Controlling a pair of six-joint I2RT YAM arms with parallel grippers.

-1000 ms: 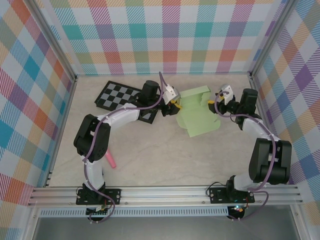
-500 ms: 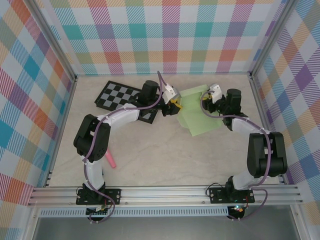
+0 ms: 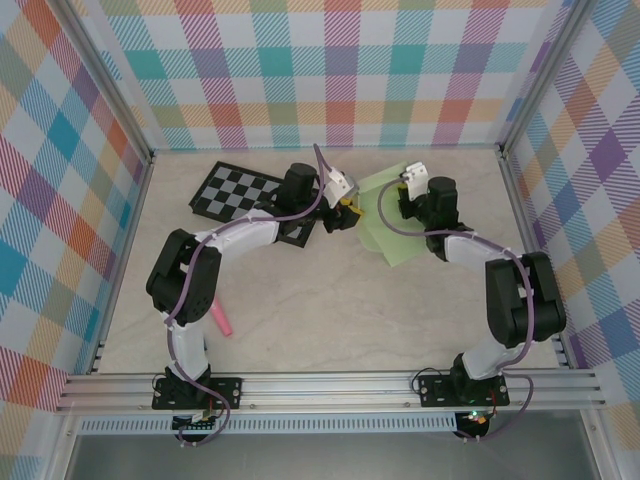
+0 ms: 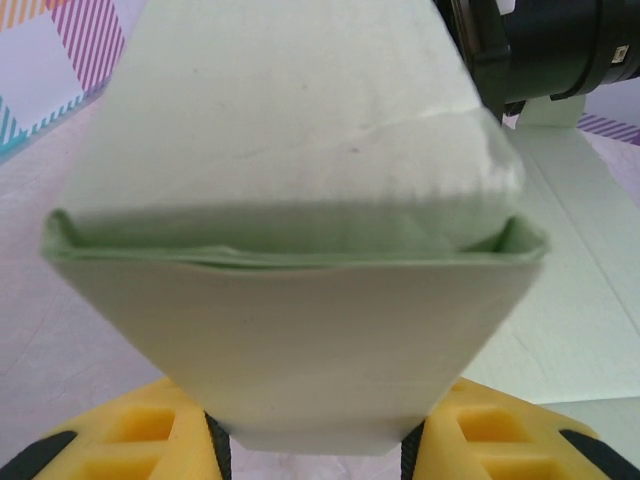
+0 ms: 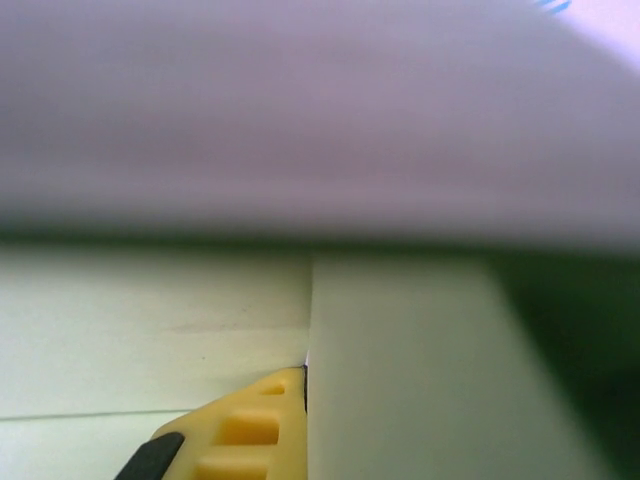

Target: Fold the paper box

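Note:
The paper box (image 3: 388, 232), pale green card, lies partly folded at the back middle of the table. My left gripper (image 3: 347, 207) is at its left edge. In the left wrist view the folded card (image 4: 300, 320) sits pinched between the two yellow fingers (image 4: 130, 440), so the left gripper (image 4: 310, 445) is shut on it. My right gripper (image 3: 404, 196) is over the box's back right part. In the right wrist view one yellow finger (image 5: 240, 430) presses against an upright green panel (image 5: 420, 380) that hides the other finger.
A black-and-grey checkerboard (image 3: 232, 188) lies at the back left under the left arm. A pink pen (image 3: 220, 320) rests near the left arm's base. Plaid walls close in three sides, and a metal rail (image 3: 330, 390) runs along the front.
The right gripper has moved left over the box and closed. The box's right side has been pushed inward, so the card looks narrower. The left gripper has held still.

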